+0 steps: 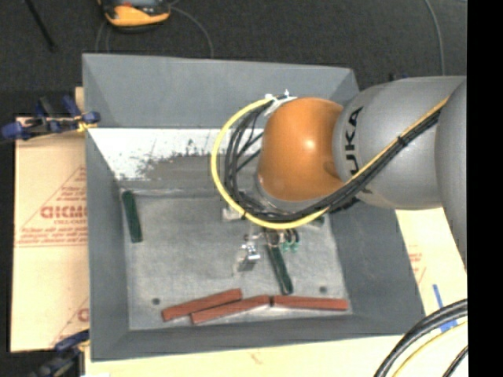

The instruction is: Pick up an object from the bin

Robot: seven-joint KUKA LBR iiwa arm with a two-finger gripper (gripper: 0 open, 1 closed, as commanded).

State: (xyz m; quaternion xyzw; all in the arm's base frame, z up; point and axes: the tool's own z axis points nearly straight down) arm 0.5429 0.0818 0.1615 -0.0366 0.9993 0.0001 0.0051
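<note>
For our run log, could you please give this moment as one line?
pincer: over bin middle | nearest: green stick | red-brown sticks: along lower wall

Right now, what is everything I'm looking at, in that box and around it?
bin: one, grey metal, centre
left stick: one, dark green, floor's left side
right stick: one, dark green, right of the middle
flat sticks: apparently three, red-brown, along the floor's near edge
handheld device: one, orange and black, outside, upper left
arm: one, grey, from the right
wrist cover: one, orange
claw: one, over the right stick's upper end
</note>
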